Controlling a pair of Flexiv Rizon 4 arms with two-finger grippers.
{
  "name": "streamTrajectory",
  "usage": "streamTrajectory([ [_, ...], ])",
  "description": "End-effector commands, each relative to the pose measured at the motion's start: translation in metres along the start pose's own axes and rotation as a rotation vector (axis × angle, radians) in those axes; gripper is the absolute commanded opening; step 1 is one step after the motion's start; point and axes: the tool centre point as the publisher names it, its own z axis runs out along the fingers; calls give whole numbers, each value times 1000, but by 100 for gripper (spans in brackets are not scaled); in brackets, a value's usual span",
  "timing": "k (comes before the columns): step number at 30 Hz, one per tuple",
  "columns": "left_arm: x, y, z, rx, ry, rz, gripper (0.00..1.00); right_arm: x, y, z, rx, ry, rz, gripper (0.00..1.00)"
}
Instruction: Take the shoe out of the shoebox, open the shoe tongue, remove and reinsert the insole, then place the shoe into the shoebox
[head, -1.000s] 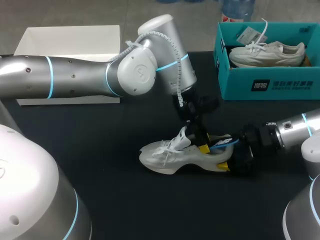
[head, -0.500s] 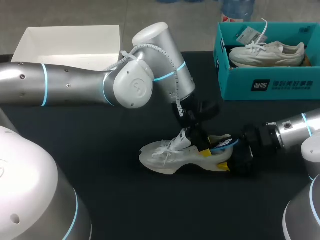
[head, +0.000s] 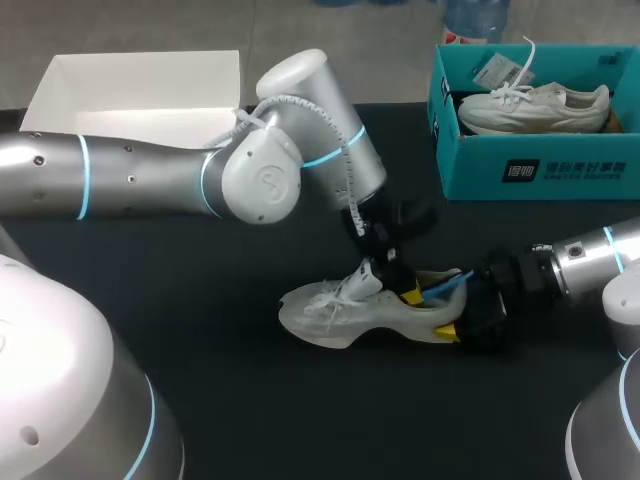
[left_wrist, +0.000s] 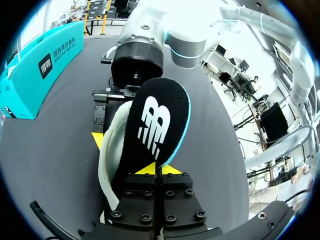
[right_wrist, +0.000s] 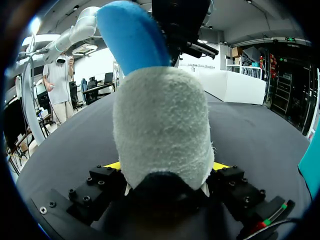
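Black table with white shoe, teal shoebox, white box.

Robotics lab, manipulation test bench. Evident from two silver robot arms with blue light rings, left arm and right arm, meeting over a black-covered table. Staged props: teal shoebox holding a second sneaker, open white box, white sneaker on the tabletop.
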Motion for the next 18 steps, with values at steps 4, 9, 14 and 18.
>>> streamTrajectory([
  [4, 15, -3, -24, 46, 48, 24, 0, 0, -1, 2, 3, -1, -1, 0],
  [9, 19, -8, -37, 93, 128, 24, 0, 0, -1, 2, 3, -1, -1, 0],
  [14, 20, -11, -48, 129, 155, 24, 0, 0, -1, 2, 3, -1, -1, 0],
  [18, 22, -21, -62, 168, 186, 37, 0, 0, -1, 2, 3, -1, -1, 0],
])
